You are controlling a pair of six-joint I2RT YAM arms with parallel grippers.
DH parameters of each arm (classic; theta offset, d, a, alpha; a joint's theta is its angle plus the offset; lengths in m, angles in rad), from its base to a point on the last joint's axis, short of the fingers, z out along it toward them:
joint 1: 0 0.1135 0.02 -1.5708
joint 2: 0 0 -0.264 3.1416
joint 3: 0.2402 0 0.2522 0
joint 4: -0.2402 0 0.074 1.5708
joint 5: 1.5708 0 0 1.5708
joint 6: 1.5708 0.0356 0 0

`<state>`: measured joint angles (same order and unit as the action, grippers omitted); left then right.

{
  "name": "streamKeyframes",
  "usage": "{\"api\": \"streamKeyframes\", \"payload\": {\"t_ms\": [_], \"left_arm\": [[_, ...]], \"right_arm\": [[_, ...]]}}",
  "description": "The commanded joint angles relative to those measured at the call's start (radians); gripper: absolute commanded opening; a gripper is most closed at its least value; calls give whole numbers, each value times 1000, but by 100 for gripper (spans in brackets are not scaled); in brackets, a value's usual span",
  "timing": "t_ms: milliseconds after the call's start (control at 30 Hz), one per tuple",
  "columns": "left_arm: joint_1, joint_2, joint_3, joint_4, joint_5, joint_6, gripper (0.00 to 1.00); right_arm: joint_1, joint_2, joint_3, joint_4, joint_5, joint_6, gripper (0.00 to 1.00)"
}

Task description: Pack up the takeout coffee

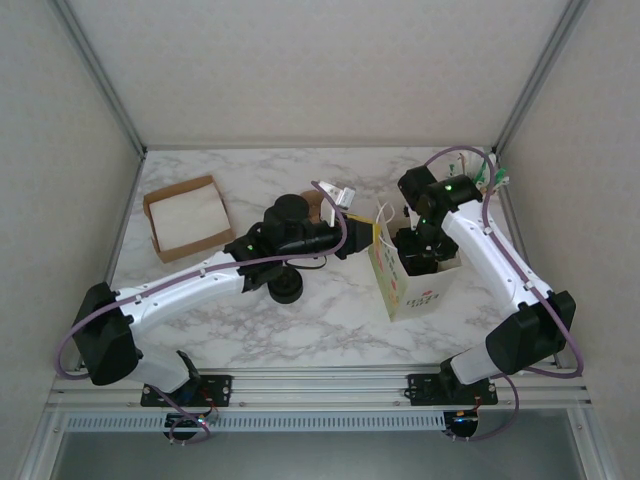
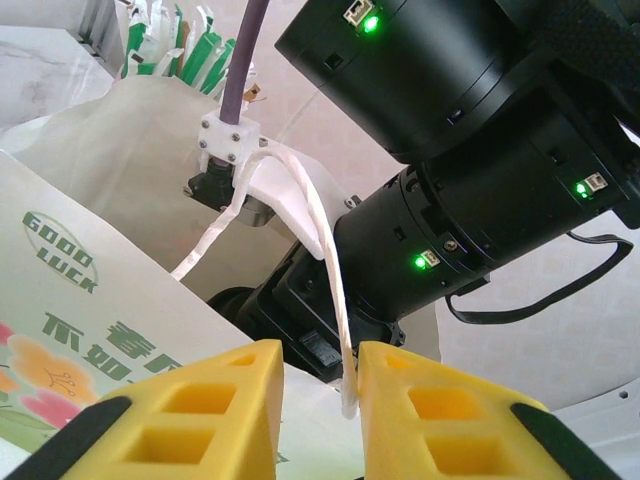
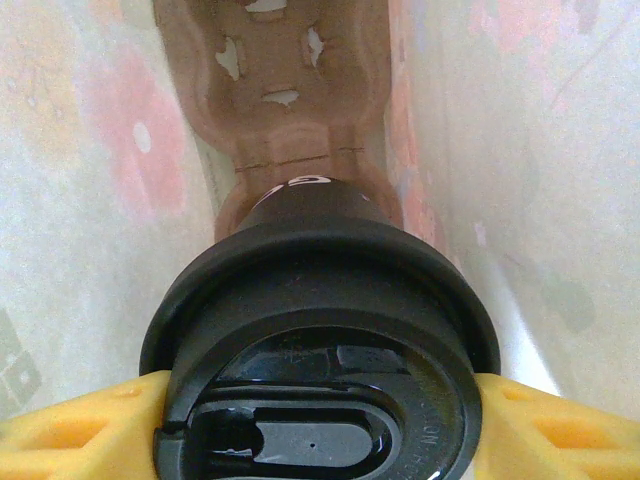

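The takeout coffee (image 3: 320,290), a black cup under a round black lid, hangs inside the paper bag (image 1: 412,290) between printed walls. My right gripper (image 3: 325,425) is shut on its lid from both sides, and in the top view its wrist (image 1: 420,250) reaches down into the bag's open mouth. A brown pulp carrier (image 3: 290,90) lies on the bag's floor below the cup. My left gripper (image 2: 320,350) is at the bag's left rim (image 1: 352,228). Its yellow fingers stand a little apart around the white handle cord (image 2: 322,250), which touches the right finger (image 2: 400,380).
A cardboard box of white napkins (image 1: 185,215) sits at the back left. A black round piece (image 1: 286,288) lies under the left arm and another (image 1: 290,207) stands behind it. Green and white packets (image 1: 492,175) stand at the back right corner.
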<state>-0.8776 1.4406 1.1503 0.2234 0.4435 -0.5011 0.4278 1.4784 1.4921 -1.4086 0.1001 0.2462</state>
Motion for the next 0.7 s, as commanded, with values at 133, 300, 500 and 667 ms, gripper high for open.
{"api": "streamKeyframes", "payload": {"t_ms": [133, 300, 500, 667], "left_arm": [[-9, -11, 28, 5, -21, -6, 25], [-9, -14, 26, 8, -25, -6, 24], [-8, -16, 23, 10, -26, -5, 24], [-9, -22, 19, 10, -30, -2, 24]], "right_arm": [[-8, -18, -16, -3, -11, -9, 68], [-8, -18, -17, -3, -10, -10, 68], [-8, -18, -16, -4, -10, -10, 68], [-9, -14, -15, -4, -11, -10, 68]]}}
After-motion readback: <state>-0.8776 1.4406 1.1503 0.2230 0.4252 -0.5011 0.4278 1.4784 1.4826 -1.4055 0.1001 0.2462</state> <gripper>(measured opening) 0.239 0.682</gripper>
